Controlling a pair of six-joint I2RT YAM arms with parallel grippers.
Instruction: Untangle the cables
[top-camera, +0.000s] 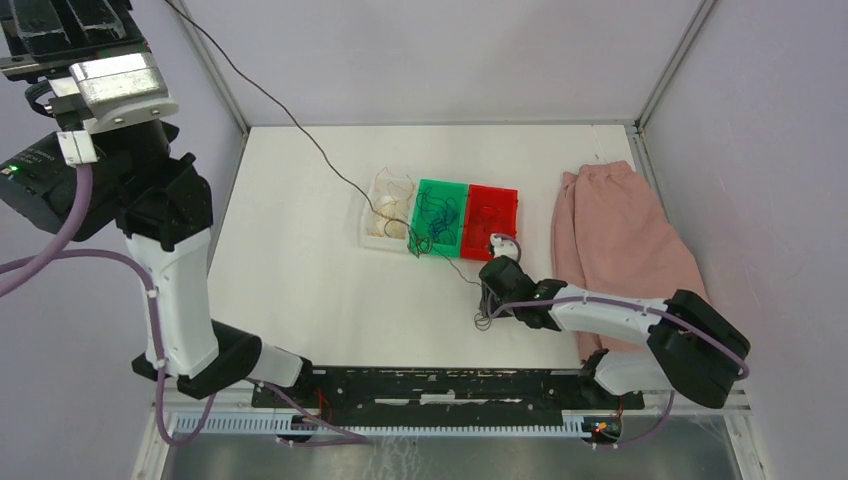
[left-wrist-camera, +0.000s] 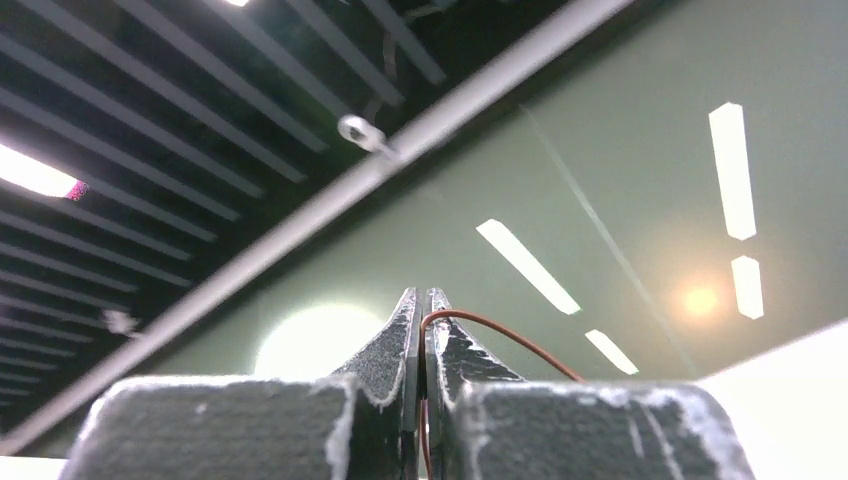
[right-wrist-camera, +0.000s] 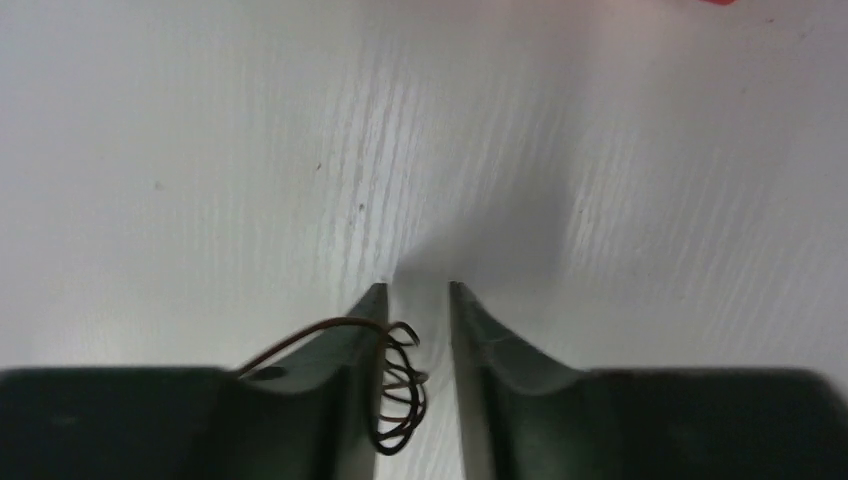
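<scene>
A long dark brown cable (top-camera: 300, 130) runs slack from the top edge of the top view, across the trays, down to my right gripper (top-camera: 488, 300). Its end forms a small coil (right-wrist-camera: 402, 395) that sits between the right gripper's (right-wrist-camera: 417, 290) fingers just above the table, leaning on the left finger with a gap to the other; the jaws stand open. My left arm (top-camera: 150, 200) is raised high at the left. In its wrist view the left gripper (left-wrist-camera: 421, 300) is shut on the brown cable (left-wrist-camera: 500, 330), which curves out to the right.
Three small trays stand mid-table: a clear one (top-camera: 372, 235) with tan strands, a green one (top-camera: 463, 190) with blue strands, a red one (top-camera: 512, 195) with dark strands. A pink cloth (top-camera: 620, 250) lies at the right. Enclosure walls ring the table.
</scene>
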